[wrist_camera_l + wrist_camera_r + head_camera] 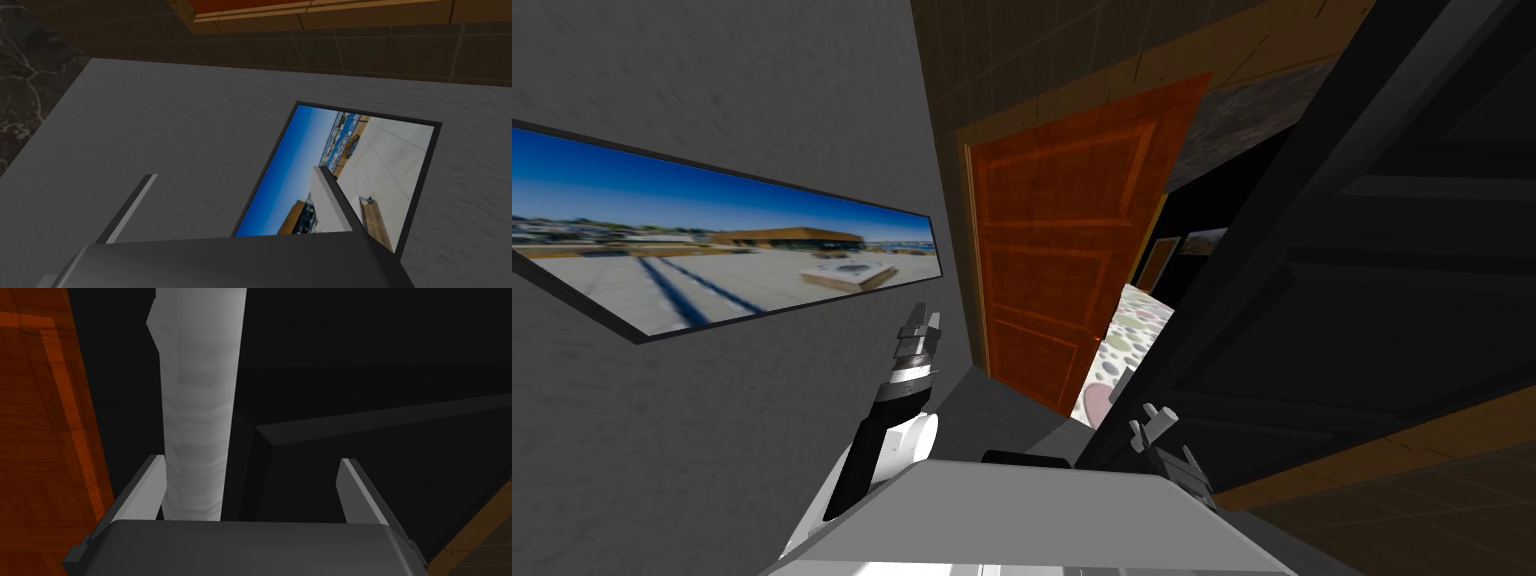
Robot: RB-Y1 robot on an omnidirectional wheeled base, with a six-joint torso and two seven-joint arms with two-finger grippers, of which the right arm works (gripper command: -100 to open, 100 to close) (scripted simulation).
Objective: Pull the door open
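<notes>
"Head view first: where are we seeing the door?"

"We are seeing the orange-red door [1057, 250] straight ahead, hanging in its wooden frame [1082, 100] and standing ajar; a pebbled floor [1122, 350] and a black area [1202, 200] are showing past its free edge."

"And what are we doing with the left arm?"

"We are holding the left gripper [922, 318] up beside the grey wall [762, 420], to the left of the door and well apart from it. In the left wrist view its fingers [327, 205] are standing spread, with nothing between them."

"And the right one?"

"We are holding the right gripper [1152, 418] low, to the right of the door, close before a dark panelled door leaf that is rising along our right side. In the right wrist view its fingers are standing spread too, pinching nothing and pointing at that dark surface; a pale grey handle bar is standing between them, against the left one, and the orange-red door is showing off to one side of the gripper."

"Are we touching the door?"

"We are touching the dark leaf's handle bar with the right gripper's left finger; only the left gripper is hanging clear."
</notes>
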